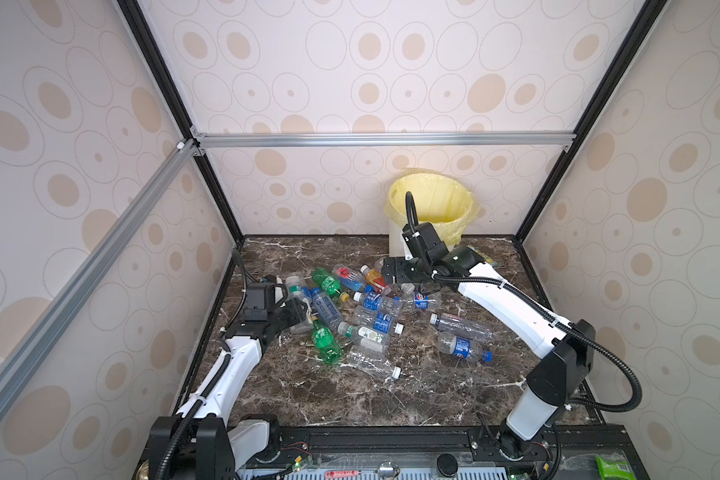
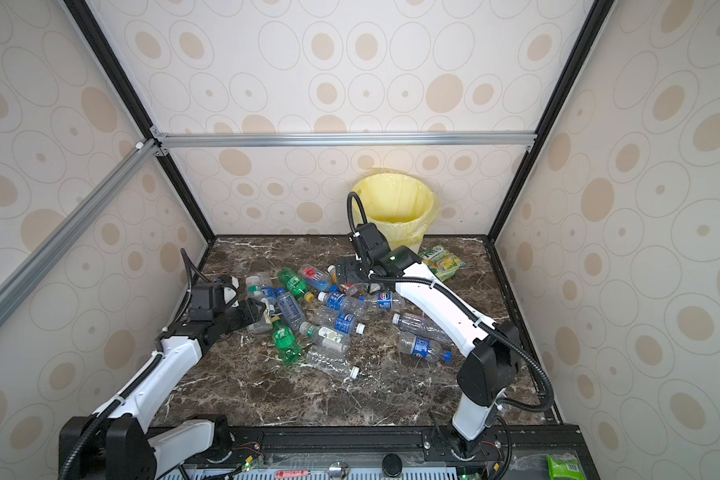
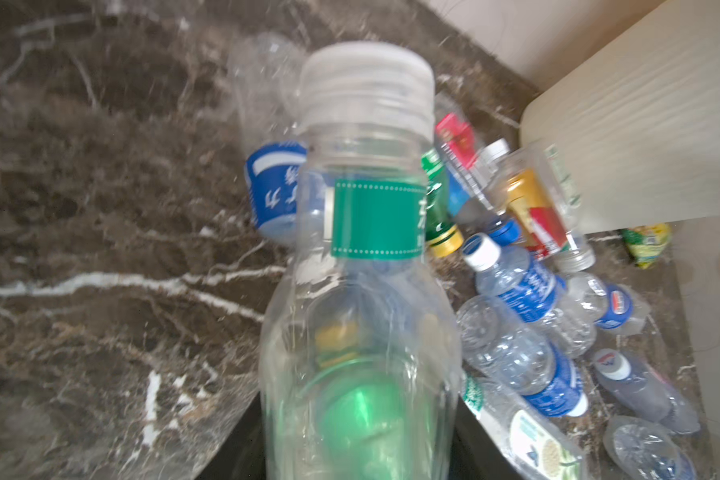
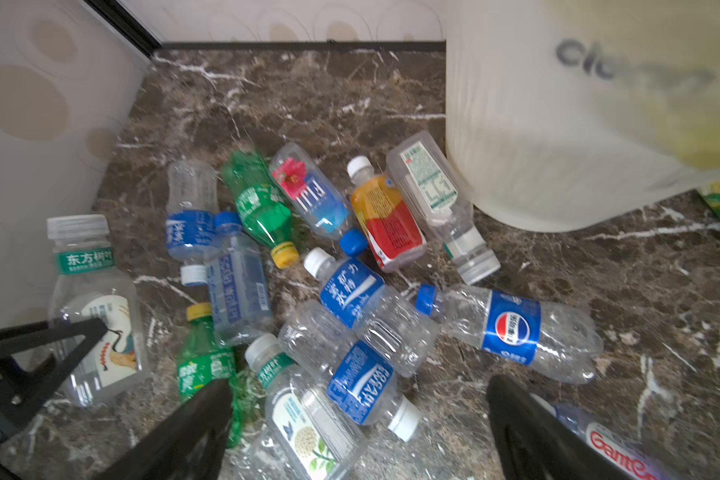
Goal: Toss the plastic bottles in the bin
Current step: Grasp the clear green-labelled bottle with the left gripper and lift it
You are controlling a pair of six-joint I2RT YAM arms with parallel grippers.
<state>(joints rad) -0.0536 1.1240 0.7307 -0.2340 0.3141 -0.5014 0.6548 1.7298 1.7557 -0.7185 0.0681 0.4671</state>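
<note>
Bottle [image 3: 362,216] gripped by our left end effector [image 1: 305,314] may slip (slick plastic) short of the bin [image 1: 395,243]; our right end effector [image 4: 358,386] hangs open.

soft, even light is filling both top views, washing the wallpaper [image 1: 391,62] pale and leaving only faint shadows beneath the bottles [image 1: 375,320] on the marble table [image 1: 350,399]. the nearest bottle [image 3: 362,291] is blurring in the left wrist view; the bin [image 4: 558,124] is smearing out of focus in the right wrist view.
</note>
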